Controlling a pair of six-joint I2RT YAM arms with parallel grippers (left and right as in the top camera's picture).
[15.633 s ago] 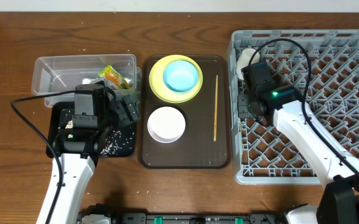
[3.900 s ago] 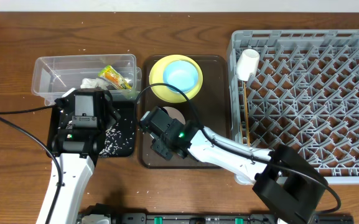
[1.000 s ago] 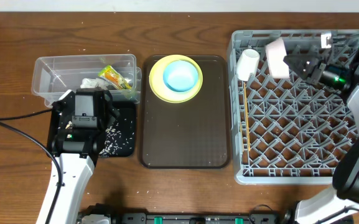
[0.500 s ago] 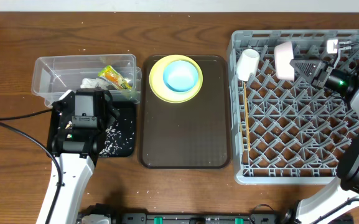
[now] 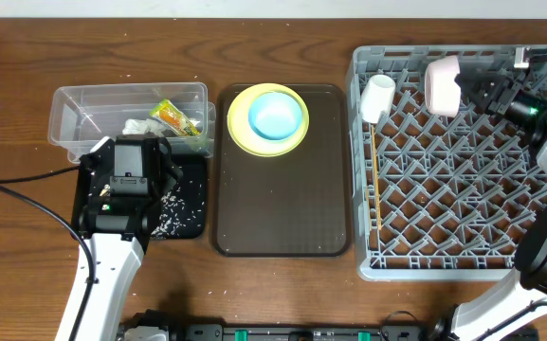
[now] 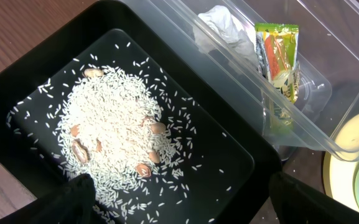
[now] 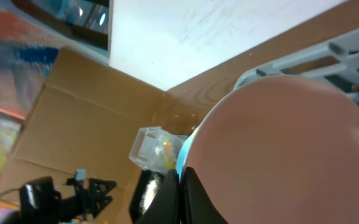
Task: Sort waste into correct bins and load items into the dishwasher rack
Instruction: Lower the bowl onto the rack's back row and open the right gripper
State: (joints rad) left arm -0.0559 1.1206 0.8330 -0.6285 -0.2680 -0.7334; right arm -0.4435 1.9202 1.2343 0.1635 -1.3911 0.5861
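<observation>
Rice (image 6: pixel 114 134) is lying heaped in the black tub (image 6: pixel 229 155) directly under the left tool (image 6: pixel 191 204), whose 2 fingers (image 6: pixel 73 199) are standing spread wide with nothing between them. Just beyond that tool, the clear tub (image 5: pixel 74 109) is holding the green-and-orange wrapper (image 6: pixel 277 56) and the crumpled white scrap (image 6: pixel 223 25).

The right tool (image 5: pixel 464 92) is clenching the rim of the whitish bowl (image 5: pixel 441 85), which is standing tipped on edge at the far side of the grey rack (image 5: pixel 463 237). I cannot tell whether the bowl is touching the pegs. To the left of this tool, the small white cup (image 5: pixel 378 97) is lying in the rack's far left corner. The chopsticks (image 5: pixel 373 180) are lying along the rack's left wall, nearer the robot than the tool. Further left of it, the light blue bowl (image 5: pixel 276 116) is sitting in the yellow plate (image 5: pixel 237 128) on the brown tray (image 5: pixel 282 208). The tray is resting on the tabletop (image 5: pixel 17 237) between the tubs and the rack.
</observation>
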